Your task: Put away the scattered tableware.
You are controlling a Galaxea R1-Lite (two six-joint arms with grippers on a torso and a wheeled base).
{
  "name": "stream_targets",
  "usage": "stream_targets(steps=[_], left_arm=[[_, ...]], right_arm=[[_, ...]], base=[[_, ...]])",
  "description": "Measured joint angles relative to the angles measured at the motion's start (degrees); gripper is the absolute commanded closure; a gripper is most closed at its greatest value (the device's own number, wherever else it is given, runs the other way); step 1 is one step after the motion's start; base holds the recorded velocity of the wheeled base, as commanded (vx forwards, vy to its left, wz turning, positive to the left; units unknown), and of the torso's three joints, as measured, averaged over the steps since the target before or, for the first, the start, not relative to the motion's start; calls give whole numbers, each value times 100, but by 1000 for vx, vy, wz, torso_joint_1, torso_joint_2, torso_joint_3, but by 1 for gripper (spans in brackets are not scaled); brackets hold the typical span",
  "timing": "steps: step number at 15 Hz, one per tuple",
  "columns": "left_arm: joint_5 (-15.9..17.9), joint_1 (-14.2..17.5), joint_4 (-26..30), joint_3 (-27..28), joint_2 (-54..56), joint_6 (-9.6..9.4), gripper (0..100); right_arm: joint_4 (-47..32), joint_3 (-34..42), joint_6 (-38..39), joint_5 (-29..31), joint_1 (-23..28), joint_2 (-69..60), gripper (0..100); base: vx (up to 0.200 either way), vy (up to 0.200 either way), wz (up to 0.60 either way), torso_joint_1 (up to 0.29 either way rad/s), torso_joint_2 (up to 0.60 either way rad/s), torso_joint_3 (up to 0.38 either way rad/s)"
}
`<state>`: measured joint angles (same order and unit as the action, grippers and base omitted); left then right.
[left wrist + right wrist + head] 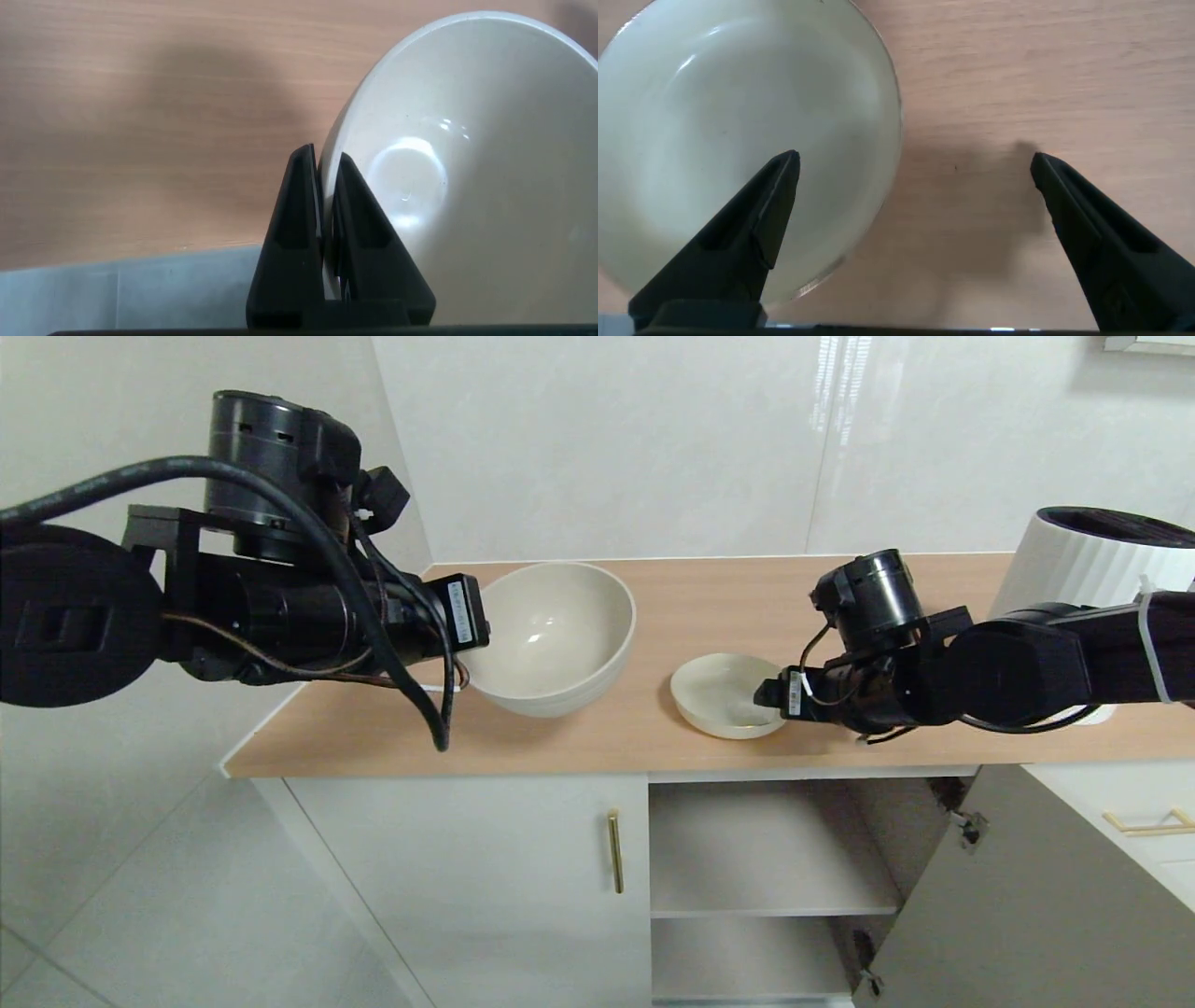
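Left gripper (pixel 322 166) is clamped on the rim of the big bowl (pixel 560 635): one finger inside the wall, one outside, closed tight on it. The bowl is tilted, its opening leaning toward that gripper. I can't tell whether its base is touching the counter (pixel 709 607) or just off it.

Right gripper (pixel 912 161) is spread wide, holding nothing. It straddles the near edge of the small bowl (pixel 738 140): one finger (pixel 766 210) is over the bowl's inside, the other is over bare wood beside it. I can't tell if either finger touches. The small bowl sits flat on the counter, apart from the big one.

Below the right gripper the cabinet door (pixel 1008 896) is swung open, with the shelf (pixel 766 887) visible. A white ribbed pot (pixel 1074 560) stands behind the right arm.
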<state>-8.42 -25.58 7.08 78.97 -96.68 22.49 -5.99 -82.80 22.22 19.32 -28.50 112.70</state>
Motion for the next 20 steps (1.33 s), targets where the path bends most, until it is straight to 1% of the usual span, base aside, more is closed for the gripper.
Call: stream_targets(steps=[1,4,8,11,13,14,15,18,20], left_arm=[[-6,-7,2,-4,18,0,100],[-5,-44,-5,-37,44,-2,100],[0,-74,-2,-194,55,-2,100],[162,-110,2,-463,226,-2,100],[389,-151,0,-828,542,0,100],[449,-168,6,-1034,689,0,100],[475,-195,0,-1285,848,2,100],[495,-280,-16,-2100,1334,22,100],[503,-361,-13,-2564,1710,143,100]], right_arm=[[7,-9,22,0,-2,28,100],[35,-33,224,-22,-5,52,100],[126,-11,240,-26,-5,-18,100],[87,50,244,-46,-5,-208,100],[73,204,246,-115,-27,-479,100],[73,325,246,-167,-63,-631,100],[68,522,240,-249,-94,-824,100],[-22,1161,213,-761,-129,-1519,100],[-367,1629,208,-1015,-160,-2035,100]], base=[[0,0,0,0,0,0],[0,0,0,0,0,0],[0,0,0,0,0,0],[0,0,0,0,0,0],[0,0,0,0,0,0],[0,0,0,0,0,0],[0,0,0,0,0,0],[0,0,0,0,0,0],[0,0,0,0,0,0]])
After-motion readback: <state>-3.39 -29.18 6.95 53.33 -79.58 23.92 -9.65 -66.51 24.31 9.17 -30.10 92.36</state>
